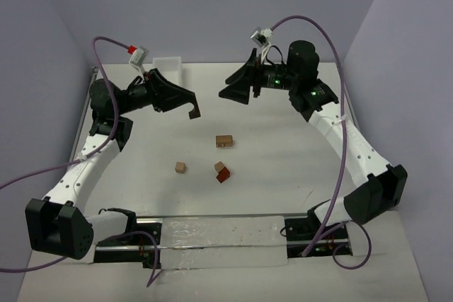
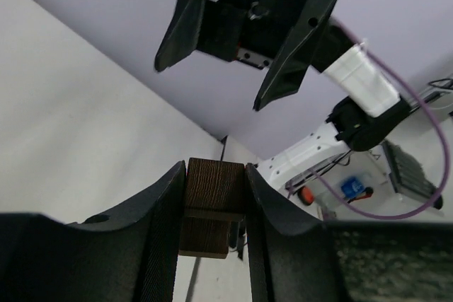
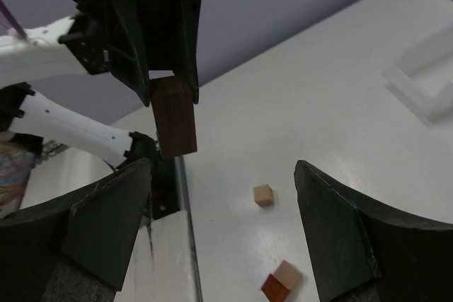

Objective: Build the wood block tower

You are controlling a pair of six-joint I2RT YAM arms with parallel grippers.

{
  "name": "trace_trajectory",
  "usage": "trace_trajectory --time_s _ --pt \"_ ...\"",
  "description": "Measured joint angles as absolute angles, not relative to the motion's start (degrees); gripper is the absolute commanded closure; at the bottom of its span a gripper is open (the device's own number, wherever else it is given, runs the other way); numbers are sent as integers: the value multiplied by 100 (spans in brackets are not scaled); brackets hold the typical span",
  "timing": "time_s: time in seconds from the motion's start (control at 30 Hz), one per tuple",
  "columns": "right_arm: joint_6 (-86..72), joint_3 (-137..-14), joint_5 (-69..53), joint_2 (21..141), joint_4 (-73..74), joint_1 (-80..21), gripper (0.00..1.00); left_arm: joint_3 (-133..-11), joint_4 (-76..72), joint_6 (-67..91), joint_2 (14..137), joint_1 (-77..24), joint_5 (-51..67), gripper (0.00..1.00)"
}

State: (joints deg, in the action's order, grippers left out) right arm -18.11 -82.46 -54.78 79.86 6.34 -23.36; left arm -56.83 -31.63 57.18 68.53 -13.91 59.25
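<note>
Protruding lengthwise from L claw: dark block.

Open air separated the left gripper, its jaws filled by a dark brown block, from the wide-spread right gripper. Below them the tan block, the red-and-tan pair and the far block lay apart with clear lanes between; the white bin stood at the far edge

Legible text, labels, brands, numbers, signs: none recorded. Nothing could be read in any of the three views.
</note>
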Motion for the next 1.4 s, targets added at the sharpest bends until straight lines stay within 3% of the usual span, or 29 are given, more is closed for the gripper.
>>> trace_trajectory --time_s 0.27,0.87,1.4 --pt "-3131 -8399 -5832 8811 -505 -2990 12 -5446 -4688 7052 6635 -1228 5694 100" --pt "-5078 -8119 -6352 8897 -2975 -3238 16 -5312 -5084 7461 6575 -1219 5667 100" --pt "-4977 -8101 -6164 9048 -2947 -3546 25 -5181 -5724 8189 6764 -1199 5516 100"
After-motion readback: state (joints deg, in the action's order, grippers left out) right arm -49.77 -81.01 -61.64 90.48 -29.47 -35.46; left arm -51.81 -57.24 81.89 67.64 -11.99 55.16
